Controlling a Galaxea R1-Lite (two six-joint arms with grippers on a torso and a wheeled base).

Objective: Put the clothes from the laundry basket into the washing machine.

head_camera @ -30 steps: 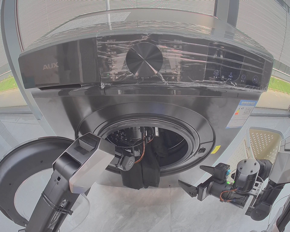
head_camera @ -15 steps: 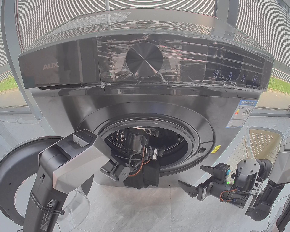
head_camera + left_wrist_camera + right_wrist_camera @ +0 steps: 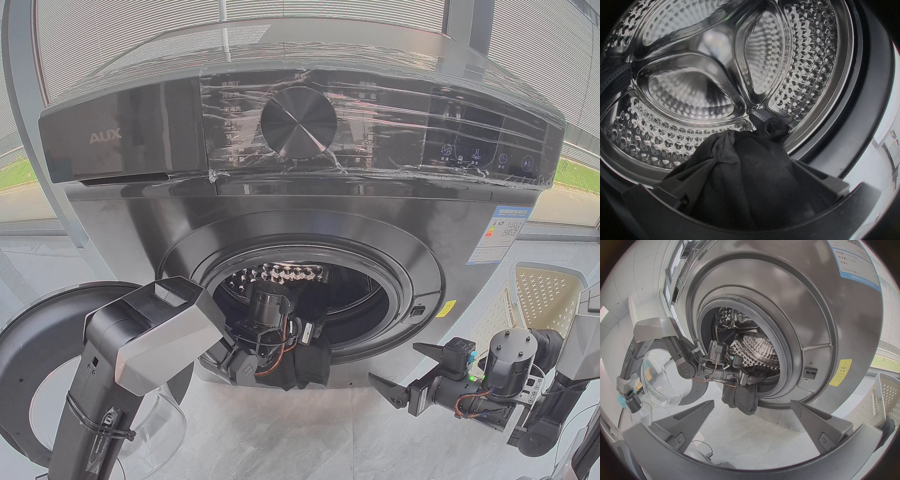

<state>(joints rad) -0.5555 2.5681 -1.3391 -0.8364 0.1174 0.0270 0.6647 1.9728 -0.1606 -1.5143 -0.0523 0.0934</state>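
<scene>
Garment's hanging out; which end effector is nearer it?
Left. Left end effector is at the garment in the drum mouth; right end effector hovers apart, low to its right.

One washing machine (image 3: 300, 206) fills twelve o'clock, with one round dial (image 3: 299, 123), one open door (image 3: 37, 350) at eight o'clock, one blue-and-white label (image 3: 500, 234) and one yellow sticker (image 3: 446, 309). One dark garment (image 3: 312, 365) hangs at the opening's six o'clock, and one laundry basket (image 3: 550, 294) sits at four o'clock. Two grippers show: left gripper (image 3: 755, 379), right gripper (image 3: 394, 361).
</scene>
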